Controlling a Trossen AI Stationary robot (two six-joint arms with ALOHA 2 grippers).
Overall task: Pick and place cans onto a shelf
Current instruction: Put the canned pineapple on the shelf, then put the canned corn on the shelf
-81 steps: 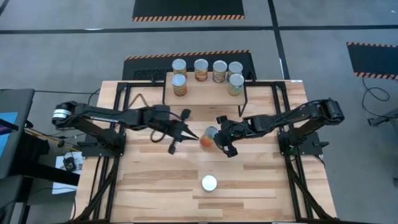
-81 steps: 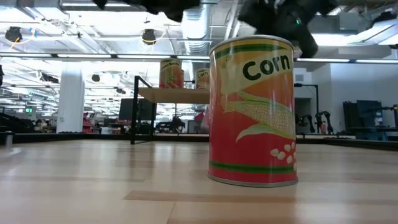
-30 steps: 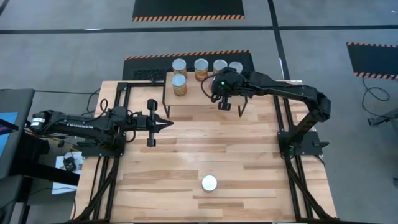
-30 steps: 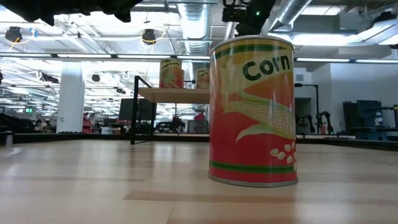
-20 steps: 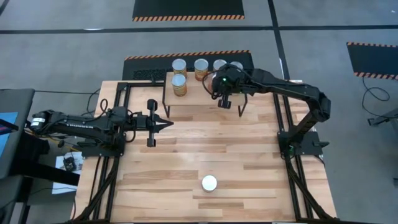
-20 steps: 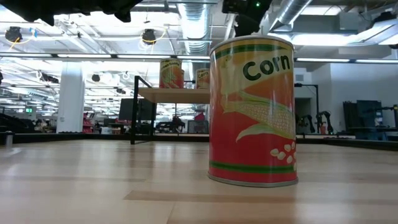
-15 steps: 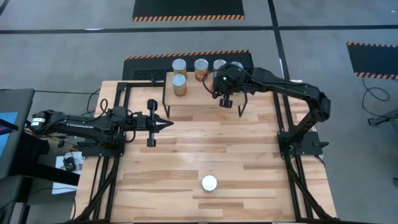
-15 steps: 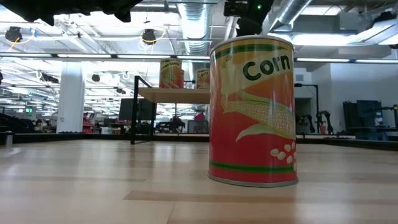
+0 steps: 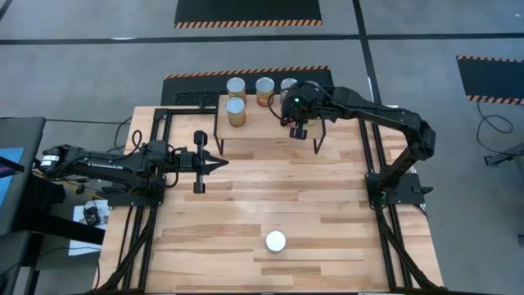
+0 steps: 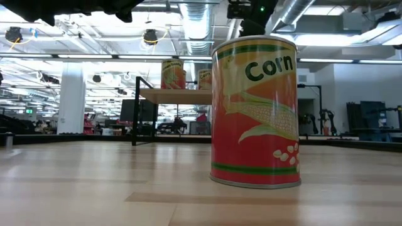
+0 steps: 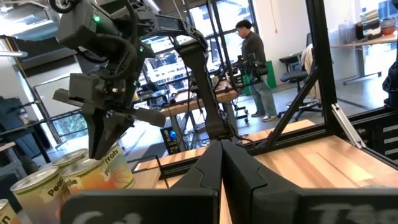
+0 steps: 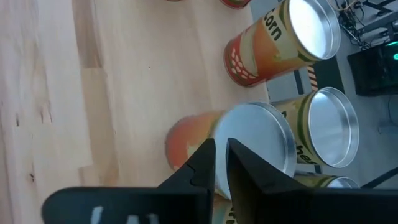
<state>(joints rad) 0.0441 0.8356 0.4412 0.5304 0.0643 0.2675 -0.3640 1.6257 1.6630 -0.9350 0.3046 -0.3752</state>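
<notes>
The shelf (image 9: 262, 121) stands at the table's far side with several cans on it, among them an orange one (image 9: 236, 111) at its front left. My right gripper (image 9: 300, 129) hangs slightly open over the shelf's right part, fingers pointing down at a silver-topped orange can (image 12: 252, 140). It also shows in the left wrist view (image 11: 101, 148). One Corn can (image 9: 275, 241) stands upright on its base near the table's front edge, close in the low view (image 10: 254, 113). My left gripper (image 9: 218, 164) is shut and empty over the table's left half. My right gripper comes from above, fingers pointing down, over the rim of the can's silver top (image 12: 233, 134). Whether its fingertips touch the can, I cannot tell.
A Corn can (image 12: 280, 43) and other upright cans (image 12: 326, 127) crowd the shelf around my right gripper. Black frame rails (image 9: 155, 147) run along the table's left and right sides. Bare wood (image 9: 270, 188) lies between the shelf and the front can.
My right gripper has moved toward the table's far side above the shelf. My left arm and the front can have kept still.
</notes>
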